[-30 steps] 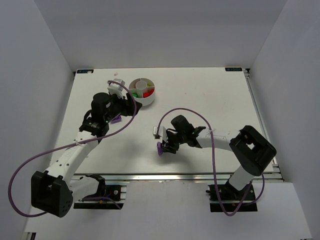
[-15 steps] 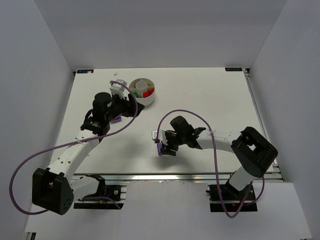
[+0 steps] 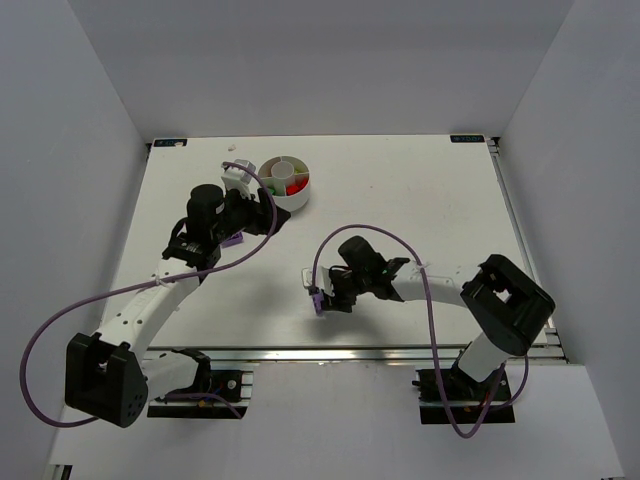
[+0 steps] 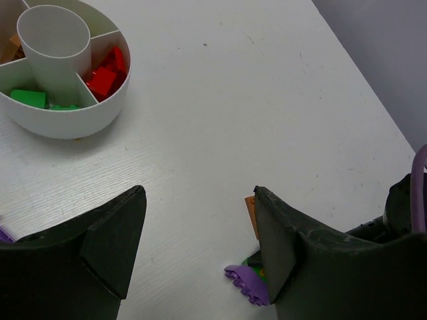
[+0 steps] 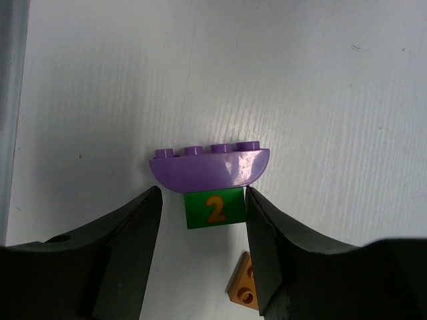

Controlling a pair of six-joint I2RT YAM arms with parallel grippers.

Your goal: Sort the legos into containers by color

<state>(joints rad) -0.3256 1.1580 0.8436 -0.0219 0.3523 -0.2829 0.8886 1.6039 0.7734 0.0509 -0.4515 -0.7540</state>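
Shifted slightly toward the front edge of the bench (image 5: 300, 100) since the earlier frame, the right gripper (image 5: 203, 203) is shown spread, its jaws flanking a green lego (image 5: 213, 207) without clamping it. A purple lego (image 5: 210, 168) touches that piece just beyond the fingertips. An orange lego (image 5: 243, 288) lies nearer the wrist, beside one finger. Red legos (image 4: 107, 73) and other green legos (image 4: 28, 98) are already held in separate sections of the dish (image 4: 67, 123). The left gripper (image 4: 198, 200) is spread and empty, short of the dish. Sorting is judged partly done, with at least these three pieces remaining.

lab — white booth walls (image 3: 320, 60), alu-rail table (image 3: 400, 190)
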